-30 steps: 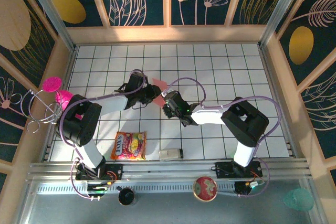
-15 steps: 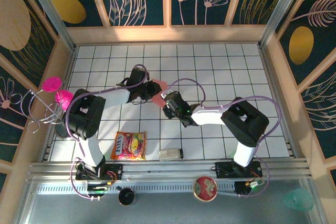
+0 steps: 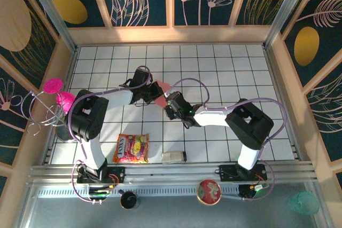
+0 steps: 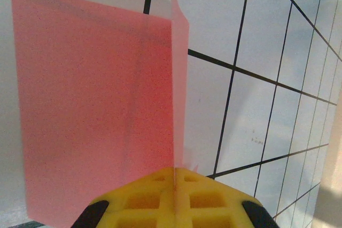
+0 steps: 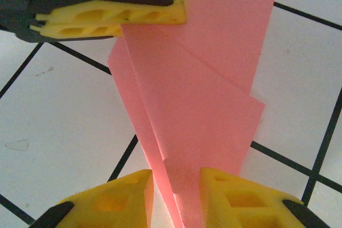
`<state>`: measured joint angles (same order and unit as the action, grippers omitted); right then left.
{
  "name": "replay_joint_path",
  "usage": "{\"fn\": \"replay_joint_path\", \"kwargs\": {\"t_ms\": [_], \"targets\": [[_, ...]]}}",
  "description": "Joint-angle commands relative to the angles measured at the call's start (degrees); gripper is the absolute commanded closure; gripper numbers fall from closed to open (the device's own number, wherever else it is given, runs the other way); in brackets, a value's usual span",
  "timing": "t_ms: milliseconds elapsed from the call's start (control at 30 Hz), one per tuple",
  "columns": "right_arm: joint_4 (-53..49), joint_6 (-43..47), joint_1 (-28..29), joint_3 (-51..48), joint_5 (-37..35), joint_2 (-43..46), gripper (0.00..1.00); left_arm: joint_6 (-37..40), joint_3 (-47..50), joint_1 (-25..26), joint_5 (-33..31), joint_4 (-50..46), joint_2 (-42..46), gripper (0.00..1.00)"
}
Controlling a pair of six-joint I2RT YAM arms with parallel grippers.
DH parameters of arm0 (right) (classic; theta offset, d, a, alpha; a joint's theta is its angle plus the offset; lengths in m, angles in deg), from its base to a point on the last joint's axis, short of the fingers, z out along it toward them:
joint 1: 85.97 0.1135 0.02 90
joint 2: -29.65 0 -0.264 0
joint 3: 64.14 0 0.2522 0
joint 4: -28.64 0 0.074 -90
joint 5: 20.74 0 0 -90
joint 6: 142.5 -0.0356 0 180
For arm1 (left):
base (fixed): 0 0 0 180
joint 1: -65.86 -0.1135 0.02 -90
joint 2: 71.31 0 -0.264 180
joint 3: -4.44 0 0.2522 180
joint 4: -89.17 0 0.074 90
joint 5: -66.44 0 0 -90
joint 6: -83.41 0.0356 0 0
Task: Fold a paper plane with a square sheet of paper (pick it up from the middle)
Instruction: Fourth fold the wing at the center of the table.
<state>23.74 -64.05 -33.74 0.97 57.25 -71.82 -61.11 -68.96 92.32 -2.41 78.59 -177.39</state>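
The salmon-pink paper (image 3: 162, 87) is folded into a narrow pointed paper plane shape and held just above the tiled floor at mid-table. My left gripper (image 3: 154, 93) is shut on it. In the left wrist view the yellow pads (image 4: 175, 170) meet on the crease, with one flap (image 4: 96, 105) spreading left. My right gripper (image 3: 168, 103) faces it from the right. Its jaws (image 5: 176, 185) stand apart, and the paper's pointed end (image 5: 197, 116) runs between them, with a gap on the left side. The left gripper's pads (image 5: 107, 17) show pinching the paper's far end.
An orange-yellow snack packet (image 3: 131, 148) and a small white object (image 3: 173, 157) lie near the front edge. Magenta round pieces on wire loops (image 3: 57, 99) stand at the left wall. A red round disc (image 3: 209, 191) and a black knob (image 3: 128, 200) sit on the front rail.
The left gripper shifted slightly toward the back and closed fully on the paper. The right gripper's jaws have parted a little around the pointed end.
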Motion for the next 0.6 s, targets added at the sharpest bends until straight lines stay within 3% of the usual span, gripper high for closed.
{"fn": "replay_joint_path", "kwargs": {"t_ms": [0,567], "targets": [[-2.59,-3.06,0.50,2.61,-1.74,-2.14,0.71,-1.55,0.40,-0.17,0.39,-0.02,1.22,0.95],[-3.25,-2.37,0.61,5.14,-5.31,-4.74,0.74,-1.57,0.30,-0.20,-0.05,-0.90,1.05,0.93]]}}
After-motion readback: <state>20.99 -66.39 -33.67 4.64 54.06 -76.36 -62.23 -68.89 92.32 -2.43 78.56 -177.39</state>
